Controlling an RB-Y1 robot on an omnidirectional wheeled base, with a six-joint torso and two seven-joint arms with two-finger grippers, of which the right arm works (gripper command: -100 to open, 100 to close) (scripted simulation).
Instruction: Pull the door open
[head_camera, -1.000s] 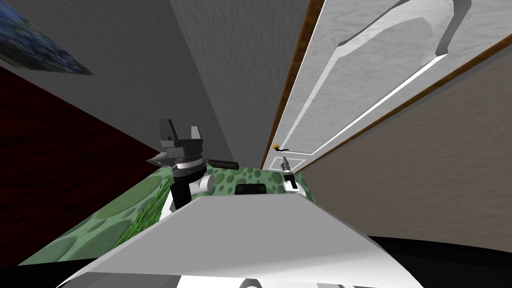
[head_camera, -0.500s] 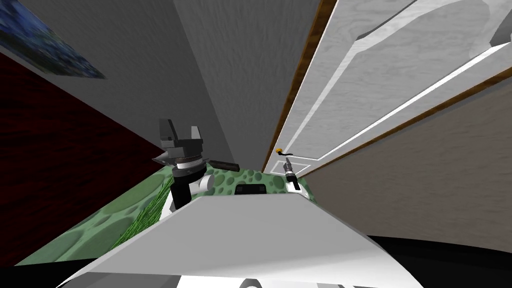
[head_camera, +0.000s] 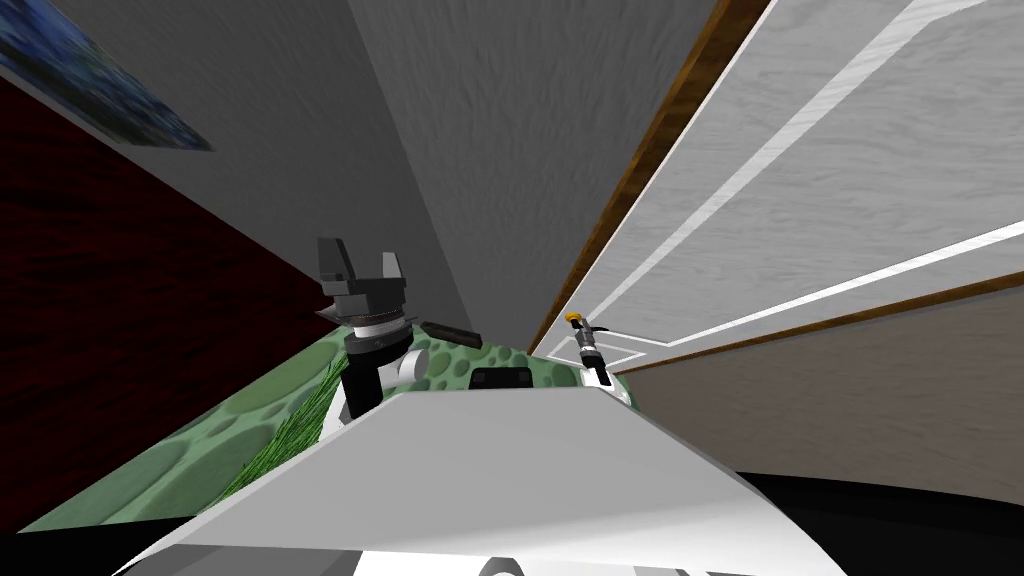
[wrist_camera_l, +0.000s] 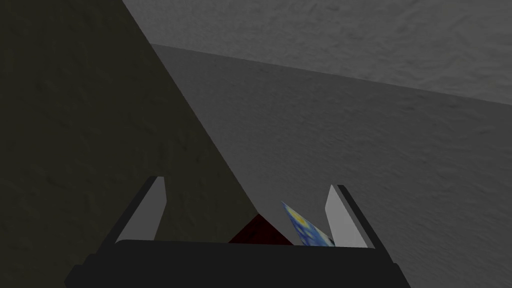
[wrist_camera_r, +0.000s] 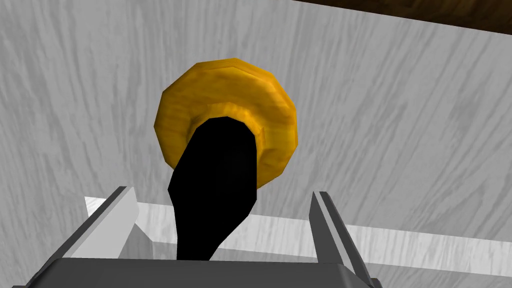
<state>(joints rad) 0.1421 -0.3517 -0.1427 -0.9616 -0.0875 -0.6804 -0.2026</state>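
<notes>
Right gripper (wrist_camera_r: 221, 192): fingers apart, astride the black lever handle (wrist_camera_r: 217, 155), not clamped. Lever: rigid, smooth, likely slick; best gripped across its shank, just short of the gold rose (wrist_camera_r: 225, 85). Door (wrist_camera_r: 400, 125): white grained panel to the right, hinged, probably heavy, so it wants a steady, arcing pull. Left gripper (wrist_camera_l: 246, 184): fingers apart, idle.

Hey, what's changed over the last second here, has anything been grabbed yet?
I moved closer to the white door, which now looms larger in the head view. The right gripper closed in on the black door handle, which now lies between its open fingers, not yet gripped, with the yellow rosette behind. The left gripper stayed raised and open.
</notes>
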